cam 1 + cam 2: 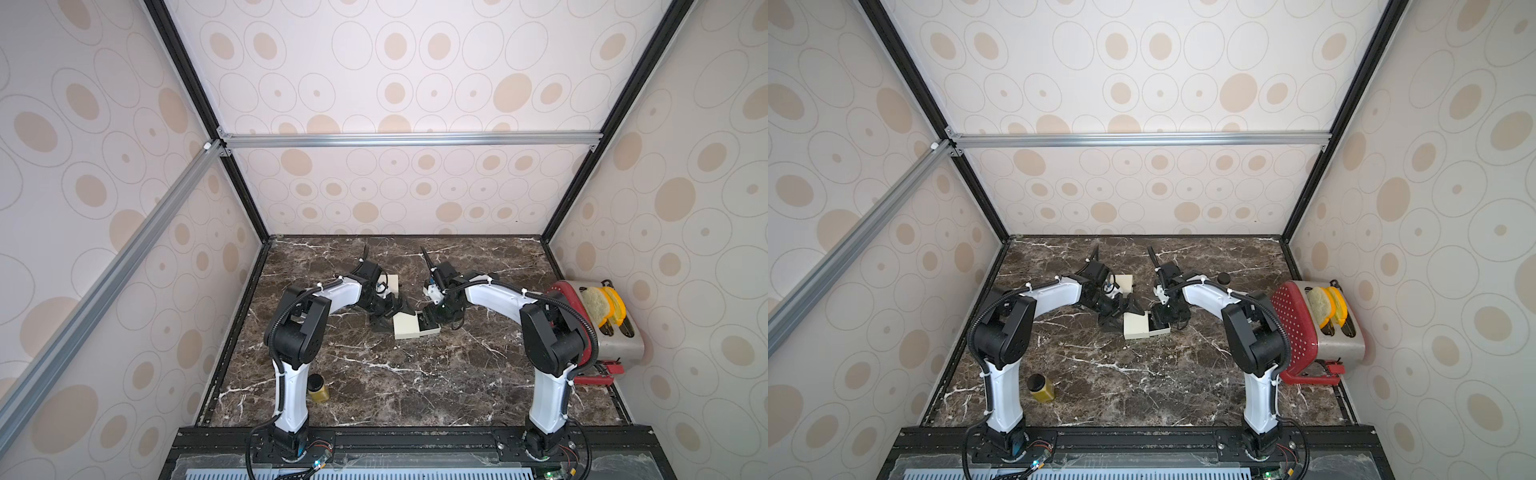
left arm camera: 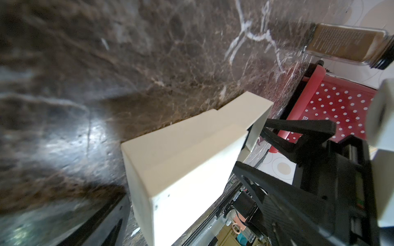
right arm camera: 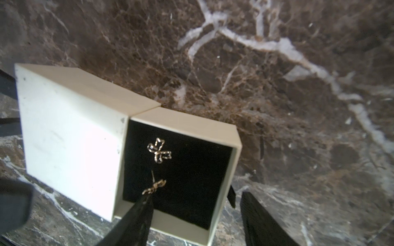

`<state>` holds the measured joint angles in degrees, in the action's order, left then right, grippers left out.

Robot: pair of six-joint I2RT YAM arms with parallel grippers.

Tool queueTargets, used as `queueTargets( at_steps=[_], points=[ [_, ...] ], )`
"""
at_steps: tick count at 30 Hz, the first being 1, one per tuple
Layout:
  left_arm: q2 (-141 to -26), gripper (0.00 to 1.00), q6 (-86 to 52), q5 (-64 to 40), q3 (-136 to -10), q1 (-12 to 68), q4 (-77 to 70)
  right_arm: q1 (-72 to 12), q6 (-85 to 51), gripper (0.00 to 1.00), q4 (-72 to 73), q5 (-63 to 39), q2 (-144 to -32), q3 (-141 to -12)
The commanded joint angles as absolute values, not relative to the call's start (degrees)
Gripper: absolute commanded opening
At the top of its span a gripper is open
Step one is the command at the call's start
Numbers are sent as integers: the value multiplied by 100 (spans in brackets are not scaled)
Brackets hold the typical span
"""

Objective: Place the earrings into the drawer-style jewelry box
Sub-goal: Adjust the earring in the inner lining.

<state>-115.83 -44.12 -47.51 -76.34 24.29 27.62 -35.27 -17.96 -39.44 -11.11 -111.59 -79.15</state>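
- My right claw (image 3: pixel 196 196) hangs released over the open drawer (image 3: pixel 221 132), one earring (image 3: pixel 154 187) at its fingertip.
- The other earring (image 3: pixel 159 150) lies inside.
- My left claw (image 1: pixel 392 318), spread wide, sits left of the box (image 3: pixel 70 136).

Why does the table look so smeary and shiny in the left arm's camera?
Left wrist view: the table is blurred, with a white glare patch; the jewelry box looks sharper. Right wrist view: the earrings are crisp on the black lining, and the box's top is bright, with its small marks visible.
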Motion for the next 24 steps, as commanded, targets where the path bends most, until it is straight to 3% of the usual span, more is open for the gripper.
queueTargets(
  at_steps=[1, 24],
  points=[
    [-11733, 99, -4400, -4711, -7769, 2480, 2812, -3506, -1723, 68, -4052, -1152, -10936, -7833],
    [-11734, 99, -4417, -4711, -7783, 2479, 2812, -3458, -1681, 64, -3984, -1212, -11170, -8041]
  ],
)
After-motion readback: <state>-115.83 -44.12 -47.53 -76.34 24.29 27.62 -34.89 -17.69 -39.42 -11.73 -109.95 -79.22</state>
